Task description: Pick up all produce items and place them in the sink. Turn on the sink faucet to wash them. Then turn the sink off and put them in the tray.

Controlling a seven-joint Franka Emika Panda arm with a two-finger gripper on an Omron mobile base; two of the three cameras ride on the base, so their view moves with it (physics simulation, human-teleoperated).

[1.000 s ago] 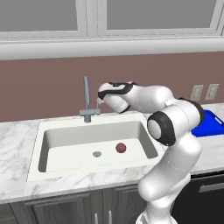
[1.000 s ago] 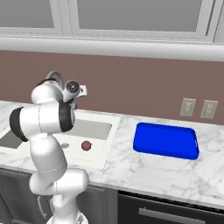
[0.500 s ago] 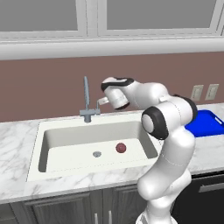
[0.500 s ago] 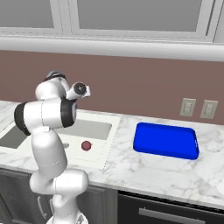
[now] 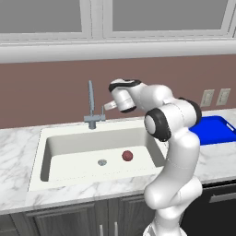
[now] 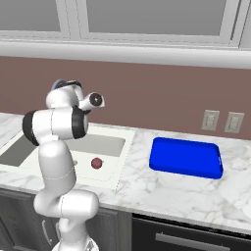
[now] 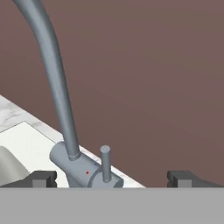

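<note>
A small dark red produce item lies on the floor of the off-white sink, right of the round drain. The grey sink faucet stands behind the basin, its small lever upright on the base. My gripper hovers just right of the faucet, level with the lower spout and pointing at it. It is open, fingertips wide apart, nothing between them. I see no water running. The blue tray lies on the counter to the right.
A brown wall rises directly behind the faucet, with wall sockets above the tray. Marble counter surrounds the basin. A dark appliance front sits under the counter at right.
My elbow has swung left toward the sink and the wrist has turned a little. The hand stays beside the faucet. The produce item has not moved.
</note>
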